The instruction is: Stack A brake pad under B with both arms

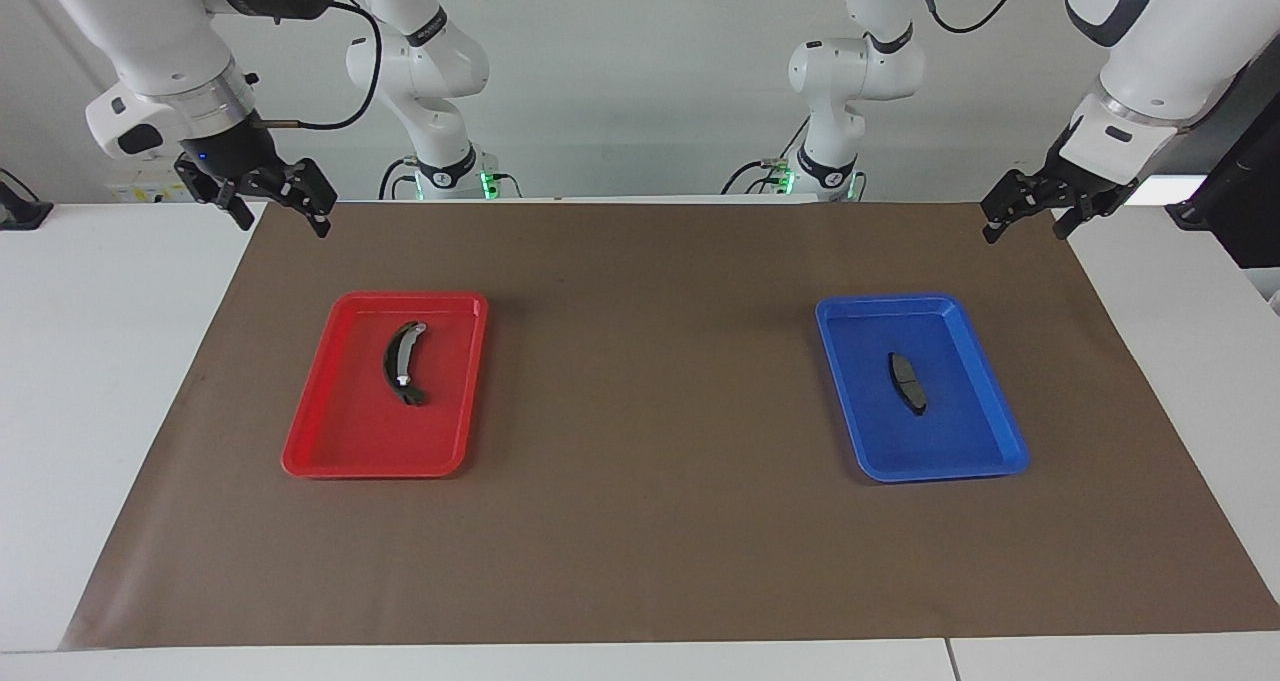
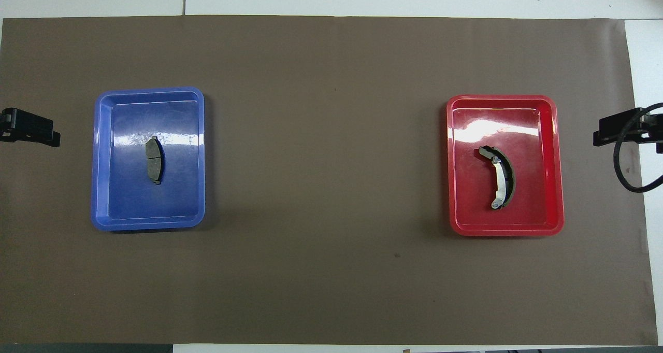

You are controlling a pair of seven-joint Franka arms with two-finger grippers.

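Observation:
The A brake pad (image 1: 908,382), a short plain grey pad, lies in a blue tray (image 1: 962,436) toward the left arm's end of the table; it also shows in the overhead view (image 2: 154,160). B (image 1: 402,363), a longer black crescent with a light strip, lies in a red tray (image 1: 365,441) toward the right arm's end, and shows in the overhead view (image 2: 500,177). My left gripper (image 1: 1024,231) hangs open and empty over the mat's corner. My right gripper (image 1: 283,223) hangs open and empty over the mat's other corner on the robots' side. Both are well apart from the trays.
A brown mat (image 1: 640,381) covers most of the white table (image 1: 110,381). The blue tray (image 2: 176,202) and red tray (image 2: 474,213) lie wide apart on it. The grippers' tips show at the overhead view's edges: the left gripper (image 2: 31,127) and the right gripper (image 2: 619,130).

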